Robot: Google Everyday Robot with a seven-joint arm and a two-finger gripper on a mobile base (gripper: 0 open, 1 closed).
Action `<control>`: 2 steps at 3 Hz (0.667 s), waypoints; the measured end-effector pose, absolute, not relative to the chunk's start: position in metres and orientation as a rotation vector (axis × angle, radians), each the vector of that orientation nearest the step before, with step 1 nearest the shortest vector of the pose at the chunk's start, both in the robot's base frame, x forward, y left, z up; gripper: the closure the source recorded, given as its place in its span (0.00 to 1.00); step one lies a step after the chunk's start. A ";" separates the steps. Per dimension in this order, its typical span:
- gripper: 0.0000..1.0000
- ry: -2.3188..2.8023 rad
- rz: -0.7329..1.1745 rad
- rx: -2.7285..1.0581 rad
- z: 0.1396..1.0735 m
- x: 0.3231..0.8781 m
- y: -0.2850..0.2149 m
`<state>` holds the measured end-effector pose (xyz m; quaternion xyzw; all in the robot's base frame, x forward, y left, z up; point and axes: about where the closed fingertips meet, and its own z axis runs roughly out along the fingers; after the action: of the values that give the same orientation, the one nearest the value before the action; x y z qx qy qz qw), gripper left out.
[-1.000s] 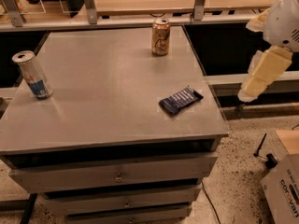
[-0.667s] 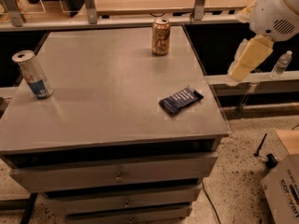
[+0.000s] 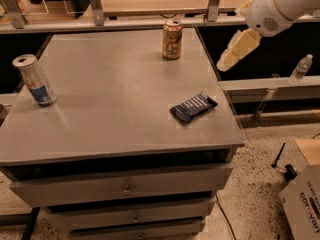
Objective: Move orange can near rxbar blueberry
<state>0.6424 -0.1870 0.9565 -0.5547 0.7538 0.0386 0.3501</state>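
The orange can point(image 3: 172, 39) stands upright at the far edge of the grey table top point(image 3: 110, 89), right of the middle. The rxbar blueberry point(image 3: 193, 107), a flat navy wrapper, lies near the table's right edge, closer to the front. My gripper point(image 3: 237, 51) hangs in the air off the table's right side, level with the can and to its right, touching nothing. It holds nothing that shows.
A slim silver-and-blue can point(image 3: 35, 80) stands at the table's left edge. A clear water bottle point(image 3: 300, 69) stands on a ledge at the right. A cardboard box point(image 3: 304, 204) sits on the floor at the lower right. Drawers point(image 3: 122, 188) run below the top.
My arm has swung to the left, bringing the gripper from beside the table's right edge toward the orange can. The cans and the bar have not moved.
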 end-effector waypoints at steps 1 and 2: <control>0.00 1.913 0.188 -1.375 0.928 0.695 -0.175; 0.00 1.866 0.275 -1.322 0.901 0.739 -0.161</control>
<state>0.7385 -0.1606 0.9013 -0.5241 0.7401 0.1090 0.4071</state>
